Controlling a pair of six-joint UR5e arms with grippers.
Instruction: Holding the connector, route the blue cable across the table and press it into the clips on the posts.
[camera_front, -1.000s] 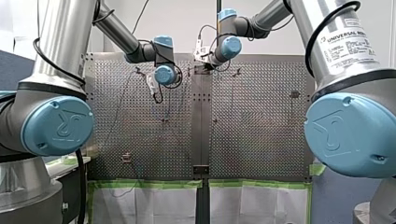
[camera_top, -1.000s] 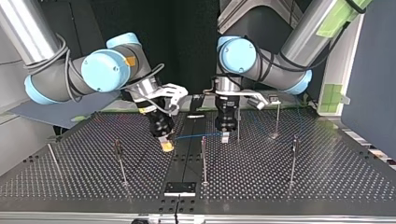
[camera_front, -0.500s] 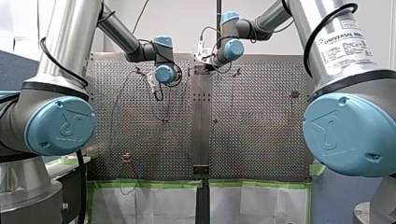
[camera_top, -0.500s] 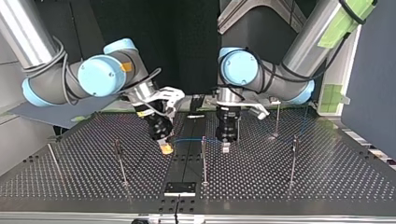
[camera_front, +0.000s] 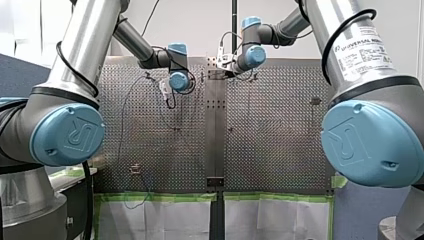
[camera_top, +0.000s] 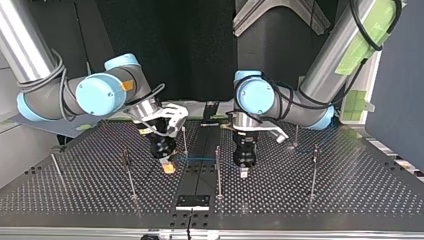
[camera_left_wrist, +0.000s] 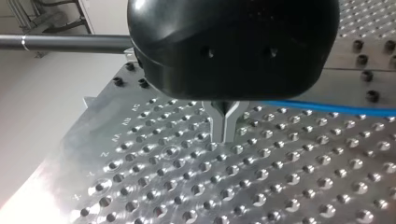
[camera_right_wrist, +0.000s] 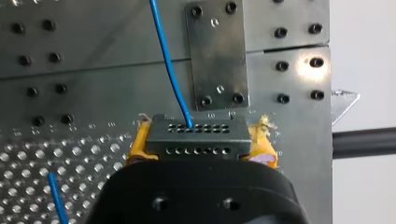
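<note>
Gripping the black connector (camera_right_wrist: 194, 137) by its two short ends, my right gripper (camera_right_wrist: 201, 149) is closed on it with its yellow pads (camera_right_wrist: 264, 147). The connector's face of small holes is turned toward the wrist. The blue cable (camera_right_wrist: 168, 60) leaves one hole in the upper row and runs ahead of the fingers over the smooth centre strip of the table (camera_right_wrist: 93, 93). It passes just beside a small metal plate (camera_right_wrist: 217, 53) fixed with screws. A second short stretch of blue cable shows beside the gripper body, over the perforated surface, and a dark rod (camera_right_wrist: 364, 142) lies off to the other side. From across the table, my right gripper hangs tilted with its tips low above the surface. The blue cable stretches from it toward my left gripper (camera_top: 243, 173), which points straight down close to the holes. A thin upright post (camera_top: 217, 170) shows between the two grippers, its foot nearer the camera. In the left wrist view my left gripper's metal fingers (camera_left_wrist: 218, 128) are pressed together, with no gap and nothing visible between the tips. The blue cable comes out from under the black housing to one side. I cannot tell whether the fingers pinch it higher up.
</note>
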